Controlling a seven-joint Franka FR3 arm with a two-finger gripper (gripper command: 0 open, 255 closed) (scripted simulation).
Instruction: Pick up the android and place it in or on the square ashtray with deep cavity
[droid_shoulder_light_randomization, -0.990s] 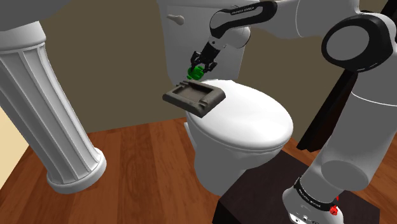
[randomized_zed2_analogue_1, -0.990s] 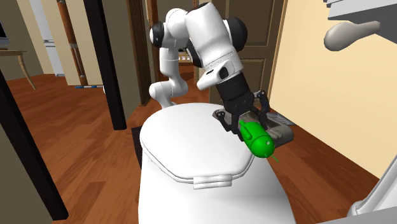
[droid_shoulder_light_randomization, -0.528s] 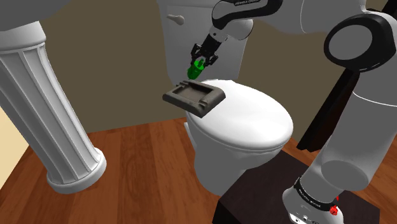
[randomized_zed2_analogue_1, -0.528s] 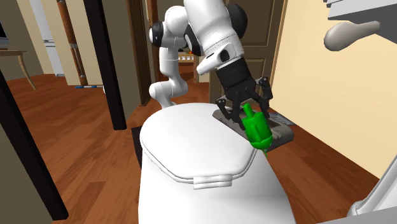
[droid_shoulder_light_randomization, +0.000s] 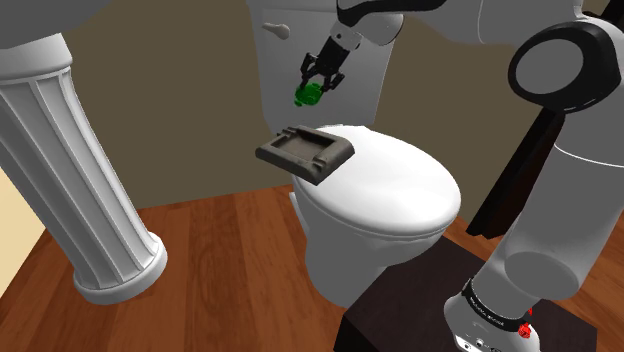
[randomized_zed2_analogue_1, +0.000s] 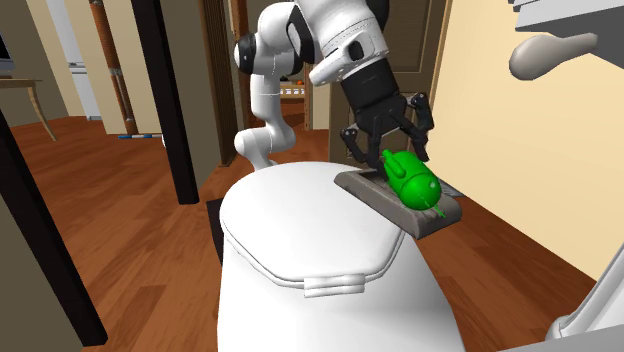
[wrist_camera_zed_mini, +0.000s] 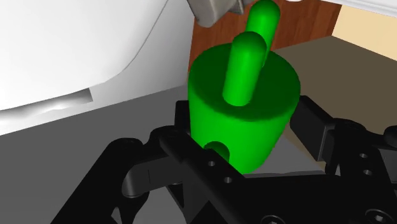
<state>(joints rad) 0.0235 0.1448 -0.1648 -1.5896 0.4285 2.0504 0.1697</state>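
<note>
The hand (droid_shoulder_light_randomization: 316, 82) is closed on the green android (droid_shoulder_light_randomization: 305, 96), which hangs just below its tips in the upper middle of the shoulder view, in front of the white toilet tank (droid_shoulder_light_randomization: 282, 50). There the android is clear of the ashtray (droid_shoulder_light_randomization: 305, 155), a dark grey square block with a sunken middle lying lower in the frame. The ashtray rests on the toilet lid (droid_shoulder_light_randomization: 395, 185) at the lid's upper-left edge, and one corner juts out past the rim. In the second exterior view the hand (randomized_zed2_analogue_1: 398, 160) comes down from the top centre with the android (randomized_zed2_analogue_1: 412, 182) tilted, its rounded head towards the lower right, so that it overlaps the ashtray (randomized_zed2_analogue_1: 362, 184) at the right side of the lid (randomized_zed2_analogue_1: 300, 225); contact cannot be judged from this angle. The wrist view shows the black fingers (wrist_camera_zed_mini: 310, 124) clasping the android (wrist_camera_zed_mini: 245, 121) by its thick body, with two rounded green pegs pointing away from the hand and the white lid's curve beyond. A fluted white column (droid_shoulder_light_randomization: 70, 170) stands at the left of the shoulder view on the wooden floor (droid_shoulder_light_randomization: 220, 260), and the dark stand (droid_shoulder_light_randomization: 400, 310) is at the lower right.
</note>
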